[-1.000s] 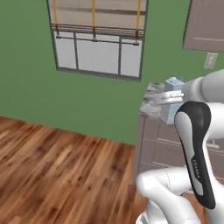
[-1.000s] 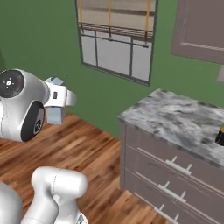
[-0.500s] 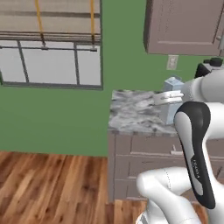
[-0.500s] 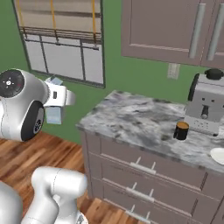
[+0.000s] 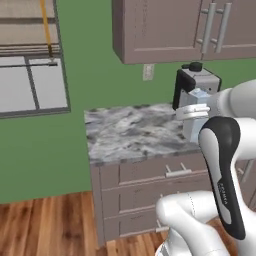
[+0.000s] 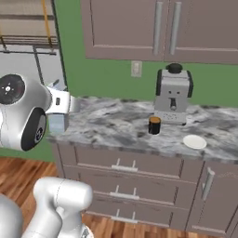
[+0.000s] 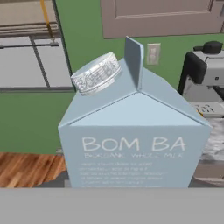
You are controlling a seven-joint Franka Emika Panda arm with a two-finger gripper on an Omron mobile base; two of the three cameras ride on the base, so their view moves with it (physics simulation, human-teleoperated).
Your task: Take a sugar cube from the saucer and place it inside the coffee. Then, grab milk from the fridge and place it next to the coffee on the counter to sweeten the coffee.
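- Up against the hand camera we have the milk [image 7: 135, 131], upright, its gabled top and silver cap facing us; it sits this close because we carry it in the hand, well above the floor.
- We can see our fingers on the carton in the left base view; we judge them clamped on the milk, since nothing else bears it.
- From the left base view the milk [image 5: 196, 96] hangs at the end of our arm, in front of the espresso machine [image 5: 195, 87], held level so it should go down standing.
- From the right base view the same carton [image 6: 57, 122] is off the left end of the bench [image 6: 116, 128], not yet over it.
- On the bench the coffee [image 6: 154, 125] stands just before the espresso machine [image 6: 173, 93], with the saucer [image 6: 195, 142] near it to the right and closer to the front edge.
- We see no sugar cube on the saucer, though it may be too small to make out here; we judge that the cube step is done.
- We judge the step in hand to be bringing the milk to the coffee.
- Bare marble lies to the left of the cup, on the side we come from, so that looks the natural place to set it.
- The risk is knocking the cup or the machine while we reach in, so we want the carton beside the cup, not touching it.
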